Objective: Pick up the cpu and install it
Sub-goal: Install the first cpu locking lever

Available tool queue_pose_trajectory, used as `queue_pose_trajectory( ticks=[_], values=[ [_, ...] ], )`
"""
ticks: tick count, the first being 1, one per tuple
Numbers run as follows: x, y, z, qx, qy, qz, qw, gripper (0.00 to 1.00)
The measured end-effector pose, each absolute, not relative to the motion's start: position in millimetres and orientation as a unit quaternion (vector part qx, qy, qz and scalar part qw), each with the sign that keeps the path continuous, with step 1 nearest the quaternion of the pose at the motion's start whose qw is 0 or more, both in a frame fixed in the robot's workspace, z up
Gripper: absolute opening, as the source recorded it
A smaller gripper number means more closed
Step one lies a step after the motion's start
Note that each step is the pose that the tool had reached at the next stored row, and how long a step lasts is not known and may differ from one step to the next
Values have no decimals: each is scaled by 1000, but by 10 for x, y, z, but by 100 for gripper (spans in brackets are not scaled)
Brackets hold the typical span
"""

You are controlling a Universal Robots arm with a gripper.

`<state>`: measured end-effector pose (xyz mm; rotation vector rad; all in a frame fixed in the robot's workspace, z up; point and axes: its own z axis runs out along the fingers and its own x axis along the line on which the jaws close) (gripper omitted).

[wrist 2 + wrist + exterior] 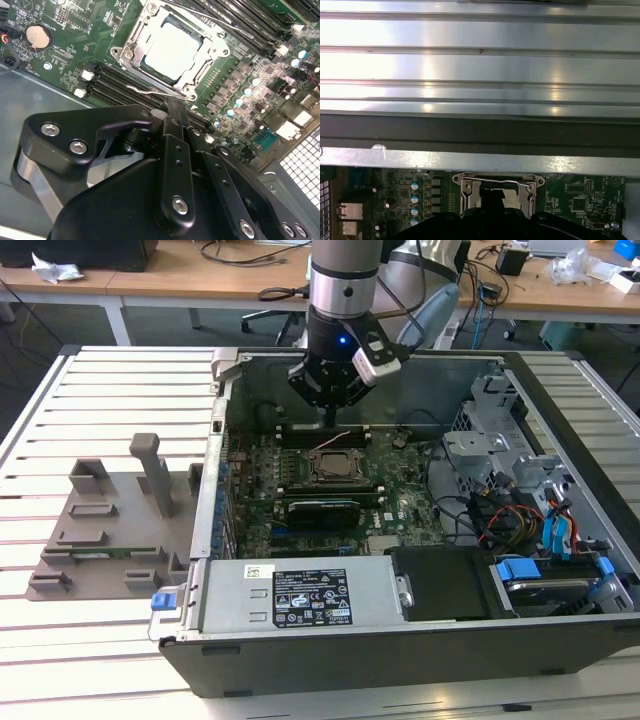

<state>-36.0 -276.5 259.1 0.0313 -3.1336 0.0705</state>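
1. The cpu (172, 50) lies flat inside the socket frame (127, 52) on the motherboard (65, 50), pale metal top up; in the exterior view the socket sits mid-board inside the open computer case (420, 640), just behind the black card (322, 510)
2. The gripper (331, 418) hangs above the board on the far side of the socket, fingers pointing down. In the second wrist view the fingers (172, 125) seem drawn together with nothing between them, so the pincer looks closed and empty; the tips are partly hidden by the linkage, so that is a judgement
3. Risk: the chip looks placed, but the retention lever (150, 92) appears to stand loose beside the frame, not latched. If the chip rests slightly askew, any push from above could bend the socket contacts
4. Risk: the fingertips hover close to the memory slots (107, 82) and small board parts near the socket. A drift downward or sideways could scrape them or snag the lever wire
5. Risk: the case wall (480, 160) runs near the wrist, so a wide swing could knock it
6. Orientation: the chip is square, so it has no real long axis; its flat face points straight up and its edges run parallel to the frame's edges. In the second wrist view the whole square appears turned on a diagonal to the picture, which comes from the camera's angle. Whether its corner mark matches the socket's cannot be told
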Motion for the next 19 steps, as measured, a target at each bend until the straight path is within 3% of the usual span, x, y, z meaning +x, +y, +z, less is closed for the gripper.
queue_pose_trajectory(
  ticks=[12,19],
  values=[
    [-394,-2881,2554,10,-1000,-28,3,11],
    [-504,-2882,2488,10,-1000,-30,3,11]
  ],
)
